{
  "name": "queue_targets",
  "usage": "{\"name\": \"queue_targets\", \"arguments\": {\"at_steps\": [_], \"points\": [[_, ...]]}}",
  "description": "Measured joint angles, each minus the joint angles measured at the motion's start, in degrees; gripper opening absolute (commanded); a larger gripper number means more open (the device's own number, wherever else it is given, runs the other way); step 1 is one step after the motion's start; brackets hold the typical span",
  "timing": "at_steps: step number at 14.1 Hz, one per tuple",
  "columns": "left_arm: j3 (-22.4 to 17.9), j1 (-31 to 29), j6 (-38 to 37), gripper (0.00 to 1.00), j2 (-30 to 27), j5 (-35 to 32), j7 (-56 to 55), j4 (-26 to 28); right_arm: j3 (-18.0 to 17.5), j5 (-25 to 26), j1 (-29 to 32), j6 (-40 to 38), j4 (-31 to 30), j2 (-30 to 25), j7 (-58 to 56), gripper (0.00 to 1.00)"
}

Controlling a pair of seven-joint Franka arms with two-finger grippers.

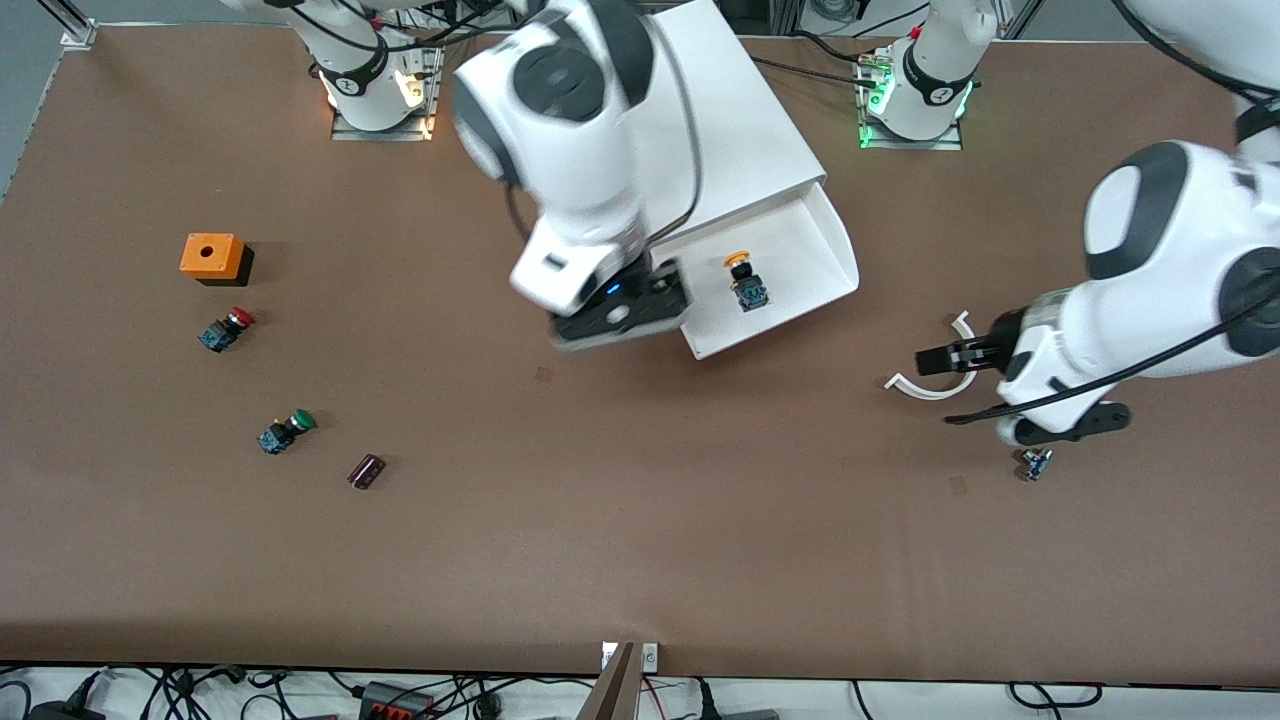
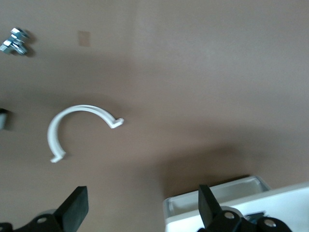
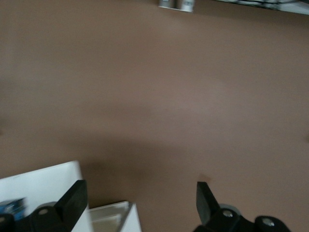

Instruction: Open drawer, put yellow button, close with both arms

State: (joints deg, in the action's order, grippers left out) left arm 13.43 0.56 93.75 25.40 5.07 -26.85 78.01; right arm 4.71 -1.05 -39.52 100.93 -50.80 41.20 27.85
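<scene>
Since the yellow button (image 1: 741,281) already lies in the open drawer (image 1: 800,300), near the middle of its floor and clear of the walls, closing is what remains. Button: small, hard, light; cap may roll, so push gently. Drawer: thin white plastic tray, light, a bit flexible, slick; it sticks out of the white cabinet (image 1: 730,130) toward five o'clock. Best contact is flat on the white front edge, one claw toward each end, pushing toward eleven o'clock.

Right claw (image 1: 620,315): spread wide, holding nothing, over the table just beside the drawer's nine-o'clock corner.
Left claw (image 1: 935,360): spread wide, empty, over a white curved clip (image 1: 930,385), well apart from the drawer at three o'clock.
</scene>
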Motion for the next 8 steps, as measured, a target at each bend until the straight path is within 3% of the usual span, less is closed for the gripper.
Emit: {"name": "queue_targets", "arguments": {"at_steps": [8], "points": [[9.0,0.5,22.4,1.0,-1.2,0.0,-13.1,18.5,-0.1,0.0,13.8,-6.3,-3.7,0.1,-3.4,1.0]]}}
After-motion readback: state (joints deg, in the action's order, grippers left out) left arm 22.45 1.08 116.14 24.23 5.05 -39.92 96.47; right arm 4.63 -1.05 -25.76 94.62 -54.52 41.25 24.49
